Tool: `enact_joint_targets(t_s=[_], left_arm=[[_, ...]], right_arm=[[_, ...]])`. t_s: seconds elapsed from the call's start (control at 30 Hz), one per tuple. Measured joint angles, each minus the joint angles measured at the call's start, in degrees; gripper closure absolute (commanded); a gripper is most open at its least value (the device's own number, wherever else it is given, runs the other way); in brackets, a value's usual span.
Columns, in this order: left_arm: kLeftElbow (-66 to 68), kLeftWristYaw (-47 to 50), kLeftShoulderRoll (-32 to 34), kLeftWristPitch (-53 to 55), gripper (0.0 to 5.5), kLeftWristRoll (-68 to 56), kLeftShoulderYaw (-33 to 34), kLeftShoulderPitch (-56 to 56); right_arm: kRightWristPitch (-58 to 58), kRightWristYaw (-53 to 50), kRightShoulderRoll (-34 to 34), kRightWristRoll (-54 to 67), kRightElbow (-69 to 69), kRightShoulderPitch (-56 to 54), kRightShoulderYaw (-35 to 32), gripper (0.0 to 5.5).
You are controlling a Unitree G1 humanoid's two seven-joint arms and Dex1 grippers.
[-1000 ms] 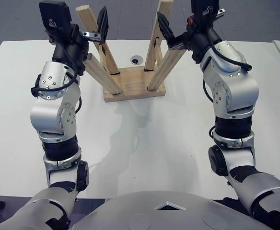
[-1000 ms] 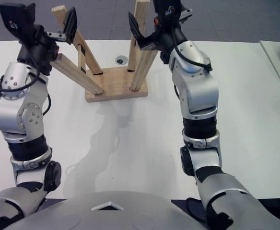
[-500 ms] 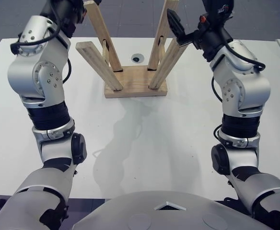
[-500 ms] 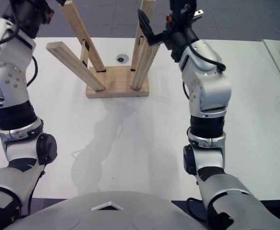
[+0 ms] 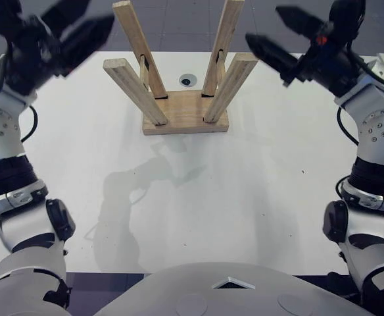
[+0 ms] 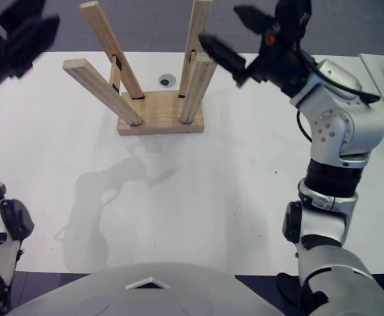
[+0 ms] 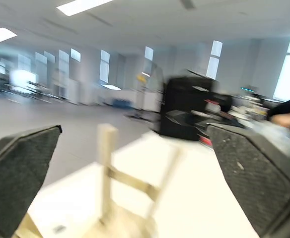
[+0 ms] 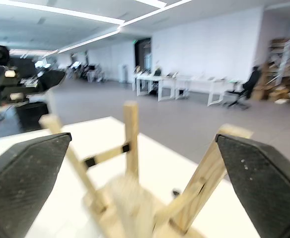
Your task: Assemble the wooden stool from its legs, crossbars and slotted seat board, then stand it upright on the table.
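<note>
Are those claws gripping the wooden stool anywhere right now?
Nothing is held. The left claw and right claw are both open, clear of the stool, which sits legs-up on the table.

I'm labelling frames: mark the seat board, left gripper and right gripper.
seat board (image 5: 185,123), left eye view, bare front part.
left gripper (image 5: 100,11), left eye view, between fingertips.
right gripper (image 5: 263,24), left eye view, between fingertips.
</note>
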Motion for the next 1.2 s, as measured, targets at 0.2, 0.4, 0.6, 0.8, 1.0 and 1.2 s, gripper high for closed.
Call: enact_joint_targets(t_s=[0.2,0.4,0.6,0.8,1.0,1.2], left_arm=[[12.4,-10.0,3.9,-7.8,0.1,6.6,-4.8,1.0],[24.2,-13.4,3.5,-14.5,0.1,11.7,-8.6,-2.5],[25.9,-14.9,-0.3,-15.8,0.29,13.0,-12.0,-4.7],[26.3,-17.0,-2.0,-15.3,1.15,13.3,-13.9,-6.1],[27.3,-21.0,-1.6,-13.4,2.08,14.2,-16.7,-6.6],[18.3,-23.2,4.1,-5.5,3.09,8.3,-23.2,-2.5]], right_arm=[[-6.0,9.9,-2.5,-4.1,8.9,0.1,8.1,0.11],[-10.7,13.3,-1.2,-7.9,16.1,-4.2,13.1,0.11],[-13.5,15.2,1.2,-10.0,21.9,-6.4,15.4,0.1],[-14.5,16.7,2.2,-10.3,24.3,-8.0,15.7,0.8],[-14.2,20.1,2.2,-10.3,25.9,-8.3,16.6,1.69],[-5.8,28.3,-2.3,-4.8,18.7,-3.6,16.9,2.65]])
